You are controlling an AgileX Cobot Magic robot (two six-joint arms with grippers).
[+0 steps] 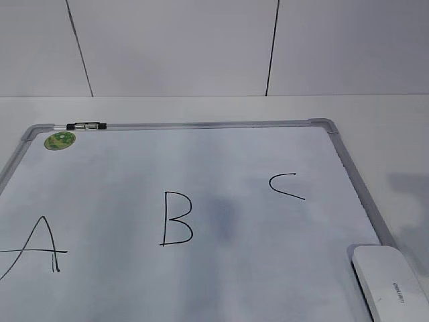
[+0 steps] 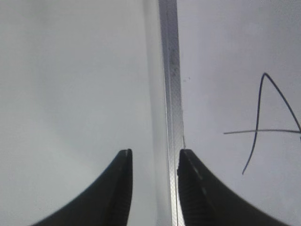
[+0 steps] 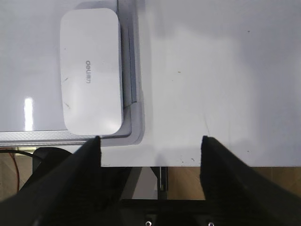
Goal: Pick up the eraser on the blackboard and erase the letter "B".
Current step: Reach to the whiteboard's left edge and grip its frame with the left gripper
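The blackboard (image 1: pixel 201 168) is a white board with a grey frame, lying flat on the table. The black letter "B" (image 1: pixel 177 219) is drawn in its middle, between an "A" (image 1: pixel 33 247) and a "C" (image 1: pixel 287 186). The white eraser (image 1: pixel 391 285) lies in the board's front right corner; it also shows in the right wrist view (image 3: pixel 91 70). My right gripper (image 3: pixel 150 141) is open and empty, above the table edge just right of the eraser. My left gripper (image 2: pixel 155 153) is open and empty over the board's left frame (image 2: pixel 171 108), beside the "A" (image 2: pixel 270 122). Neither gripper shows in the exterior view.
A round green sticker (image 1: pixel 59 140) and a black-and-white marker (image 1: pixel 87 125) sit at the board's far left corner. A white wall with dark seams stands behind the table. The table's front edge and the floor below show in the right wrist view (image 3: pixel 225 172).
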